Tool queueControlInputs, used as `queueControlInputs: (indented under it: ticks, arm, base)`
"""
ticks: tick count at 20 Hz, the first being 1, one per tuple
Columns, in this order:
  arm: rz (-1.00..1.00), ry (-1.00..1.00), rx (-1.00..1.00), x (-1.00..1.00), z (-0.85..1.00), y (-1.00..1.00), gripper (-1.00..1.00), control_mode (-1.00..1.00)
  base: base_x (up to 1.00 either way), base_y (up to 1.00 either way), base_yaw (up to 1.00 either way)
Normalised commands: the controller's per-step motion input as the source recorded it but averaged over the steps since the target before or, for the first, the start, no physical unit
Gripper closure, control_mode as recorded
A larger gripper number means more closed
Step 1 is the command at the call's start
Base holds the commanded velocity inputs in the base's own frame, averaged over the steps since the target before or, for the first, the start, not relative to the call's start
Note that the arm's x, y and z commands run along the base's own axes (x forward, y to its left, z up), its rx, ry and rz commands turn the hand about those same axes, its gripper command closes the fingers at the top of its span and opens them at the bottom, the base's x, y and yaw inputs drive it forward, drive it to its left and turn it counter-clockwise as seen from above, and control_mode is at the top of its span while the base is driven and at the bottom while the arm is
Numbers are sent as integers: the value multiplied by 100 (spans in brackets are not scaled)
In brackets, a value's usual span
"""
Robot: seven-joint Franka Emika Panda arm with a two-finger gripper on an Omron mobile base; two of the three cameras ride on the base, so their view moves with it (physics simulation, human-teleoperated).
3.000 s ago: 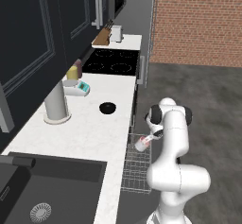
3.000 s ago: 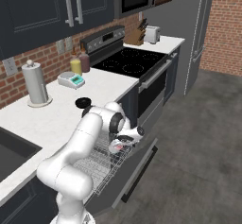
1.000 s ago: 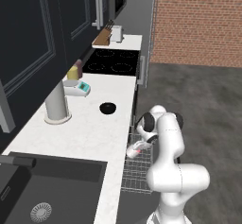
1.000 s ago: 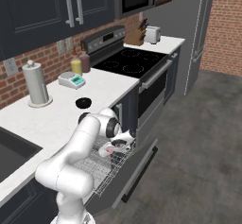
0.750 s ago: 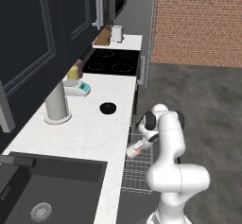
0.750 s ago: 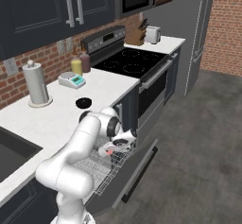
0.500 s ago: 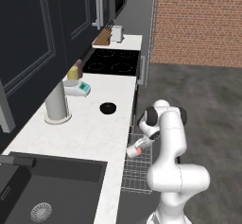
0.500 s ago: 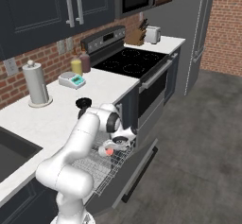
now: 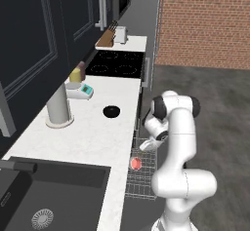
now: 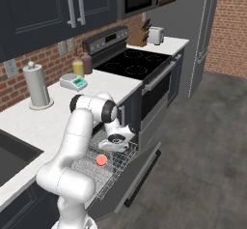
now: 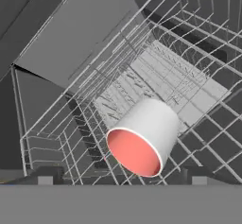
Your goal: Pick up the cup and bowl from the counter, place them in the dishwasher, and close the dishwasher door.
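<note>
1. At the far left of the left base view, a sink sits in the white counter, with a tall grey cylinder on a round base beyond it.
2. Next to the right, the bowl rests on the counter near its front edge, well apart from the robot. It is small, shallow, glossy and black.
3. Judged by its look, the bowl is light and rigid, but smooth and likely slippery. Its low, curved wall gives little to pinch, so the best hold is probably across the rim, one finger inside and one outside.
4. Further right, below the counter edge, the dishwasher's wire rack is pulled out over the lowered door.
5. The cup lies on its side in that rack, its red-pink inside facing up and outward. The hand view shows it resting on the rack wires, mouth towards the camera, touched by nothing.
6. The cup looks light and stiff. On its side it could roll between the wires, though it needs no more handling if it settles.
7. Furthest right, the gripper hangs just above the rack, near the cup. Its jaws stand wide apart and hold nothing.
</note>
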Motion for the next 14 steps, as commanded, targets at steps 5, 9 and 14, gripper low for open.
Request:
queueControlInputs:
  ticks: [5, 9, 14]
  arm:
    - [0, 0, -1, -86, 79, 4, -100, -100]
    - [0, -7, 0, -70, 99, -1, -100, -100]
    - [0, -12, 0, -41, 100, -5, -100, -100]
  base:
    - [0, 0, 0]
    - [0, 0, 0]
    - [0, 0, 0]
